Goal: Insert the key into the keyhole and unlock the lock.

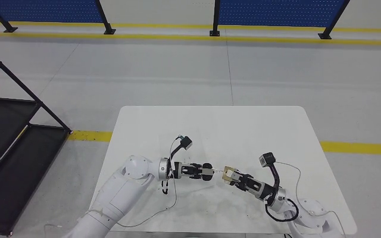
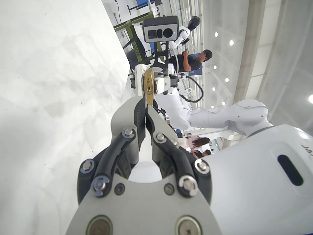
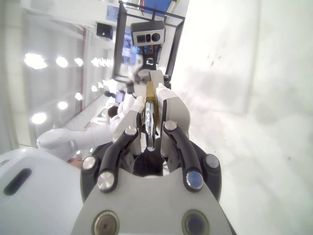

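Over the front middle of the white table [image 1: 268, 131], my two grippers meet tip to tip. The right gripper [image 1: 230, 175] [image 3: 152, 92] is shut on a brass padlock [image 3: 149, 94] [image 1: 226, 174], whose chrome shackle [image 3: 150, 128] points back toward the wrist. In the left wrist view the padlock [image 2: 149, 84] turns its keyhole face toward my left gripper [image 2: 146, 105] [image 1: 208, 172]. That gripper's black pads [image 2: 140, 116] are pressed together on the key [image 1: 217, 173], a thin silver strip reaching the lock. Whether the blade is inside the keyhole is hidden by the fingertips.
A black metal rack [image 1: 24, 137] stands on the floor left of the table. Blue barrier panels [image 1: 53, 11] line the far side of the room. Bare tabletop lies all around the grippers, with the front edge close behind both arms.
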Tool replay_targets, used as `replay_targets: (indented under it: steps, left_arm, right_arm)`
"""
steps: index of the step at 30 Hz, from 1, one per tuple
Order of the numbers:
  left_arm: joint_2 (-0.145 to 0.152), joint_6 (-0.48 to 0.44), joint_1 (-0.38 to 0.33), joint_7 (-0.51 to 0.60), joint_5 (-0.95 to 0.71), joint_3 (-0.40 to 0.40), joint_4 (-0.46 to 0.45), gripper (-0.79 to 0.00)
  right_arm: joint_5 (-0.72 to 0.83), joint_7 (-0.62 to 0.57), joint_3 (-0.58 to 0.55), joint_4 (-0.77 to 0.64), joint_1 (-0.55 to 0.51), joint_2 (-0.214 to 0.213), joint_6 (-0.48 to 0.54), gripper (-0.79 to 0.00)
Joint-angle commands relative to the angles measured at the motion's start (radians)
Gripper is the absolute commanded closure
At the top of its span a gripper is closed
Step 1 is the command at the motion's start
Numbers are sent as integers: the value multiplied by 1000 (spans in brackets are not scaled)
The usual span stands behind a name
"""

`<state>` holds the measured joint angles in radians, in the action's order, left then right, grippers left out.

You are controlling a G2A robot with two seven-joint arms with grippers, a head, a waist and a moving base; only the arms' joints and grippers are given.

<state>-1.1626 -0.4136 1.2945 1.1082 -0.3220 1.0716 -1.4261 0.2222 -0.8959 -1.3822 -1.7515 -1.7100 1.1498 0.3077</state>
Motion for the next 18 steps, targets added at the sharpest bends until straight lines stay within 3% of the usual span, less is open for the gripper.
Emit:
replay_targets:
  steps: [1, 18]
  left_arm:
    - [1, 1, 1, 1, 0, 0, -2, 0]
    - [13, 5, 9, 37, -31, -6, -15, 0]
  right_arm:
    - [1, -6, 1, 1, 2, -2, -2, 0]
    - [65, -99, 15, 26, 36, -17, -18, 0]
